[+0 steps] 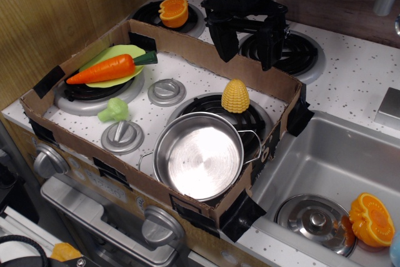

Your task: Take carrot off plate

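Lying across the thin round lime-green plastic plate point(103, 78), the glossy orange plastic carrot point(106, 69) sat well apart from the black gripper point(242, 53), its jaws spread open.

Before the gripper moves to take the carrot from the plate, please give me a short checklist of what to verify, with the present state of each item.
1. Carrot lies on the plate, nothing on top of it: ok.
2. Gripper is open and holds nothing: ok.
3. Gripper is over the carrot: not ok; it hangs at the far cardboard wall, well to the carrot's side.
4. Path from gripper to carrot inside the box is free of tall things: ok; the corn cob and the pot stand nearer the camera.
5. Free spot to put the carrot down: ok; bare counter lies beside the broccoli.
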### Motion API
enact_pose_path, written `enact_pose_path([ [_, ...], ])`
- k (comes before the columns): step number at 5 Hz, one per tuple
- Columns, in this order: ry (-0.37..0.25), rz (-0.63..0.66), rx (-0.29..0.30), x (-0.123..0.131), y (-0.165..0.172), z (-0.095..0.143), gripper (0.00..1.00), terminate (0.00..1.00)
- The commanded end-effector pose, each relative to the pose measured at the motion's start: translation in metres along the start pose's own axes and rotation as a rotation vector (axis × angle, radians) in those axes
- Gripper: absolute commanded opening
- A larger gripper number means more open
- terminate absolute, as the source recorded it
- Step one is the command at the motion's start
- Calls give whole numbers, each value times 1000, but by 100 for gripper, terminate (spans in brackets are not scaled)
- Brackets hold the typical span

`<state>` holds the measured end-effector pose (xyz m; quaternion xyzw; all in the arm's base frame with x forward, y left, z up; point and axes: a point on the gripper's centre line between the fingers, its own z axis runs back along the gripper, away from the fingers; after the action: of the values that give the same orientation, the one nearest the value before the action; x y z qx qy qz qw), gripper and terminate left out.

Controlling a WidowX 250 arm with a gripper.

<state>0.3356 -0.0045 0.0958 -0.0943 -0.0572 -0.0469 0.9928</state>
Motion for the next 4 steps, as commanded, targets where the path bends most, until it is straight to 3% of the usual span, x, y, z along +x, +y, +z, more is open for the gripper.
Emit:
enact_pose_path([
  [1,0,0,0,0,0,0,100,0],
  [2,-19,41,16,-1,10,9,100,0],
  [3,-54,-2,54,2,30,20,100,0],
  [4,-39,-56,47,3,57,29,100,0],
])
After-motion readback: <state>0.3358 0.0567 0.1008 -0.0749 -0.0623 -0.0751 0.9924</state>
